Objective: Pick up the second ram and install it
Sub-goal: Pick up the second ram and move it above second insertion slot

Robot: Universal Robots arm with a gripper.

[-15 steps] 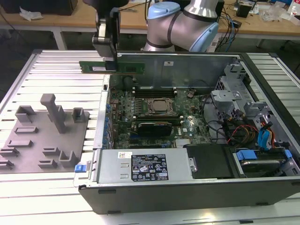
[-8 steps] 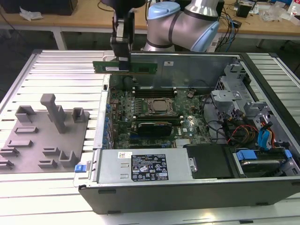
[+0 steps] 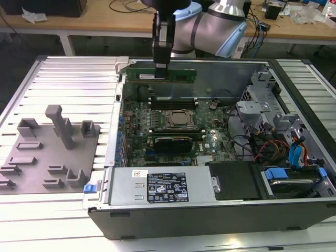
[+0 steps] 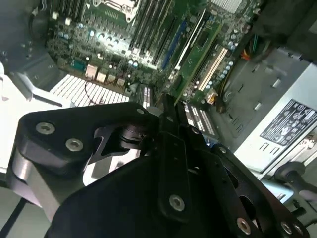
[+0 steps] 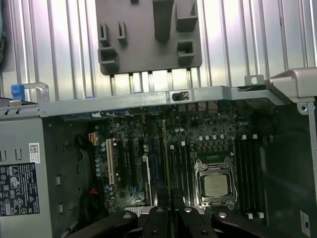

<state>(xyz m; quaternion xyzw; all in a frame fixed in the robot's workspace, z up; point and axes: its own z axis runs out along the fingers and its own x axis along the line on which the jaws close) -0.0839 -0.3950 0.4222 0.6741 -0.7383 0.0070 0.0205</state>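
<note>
As I look across the open computer case (image 3: 184, 223), its nearest compartment holds the power supply (image 3: 157, 186), with a drive (image 3: 291, 187) at the exterior view's right. Beyond them lies the motherboard (image 3: 210, 143) with its CPU socket (image 3: 178, 118). Farthest back, above the board near the rear wall, the gripper (image 3: 160, 67) is clamped on the second ram (image 3: 181, 75), which hangs level, edge down.
</note>
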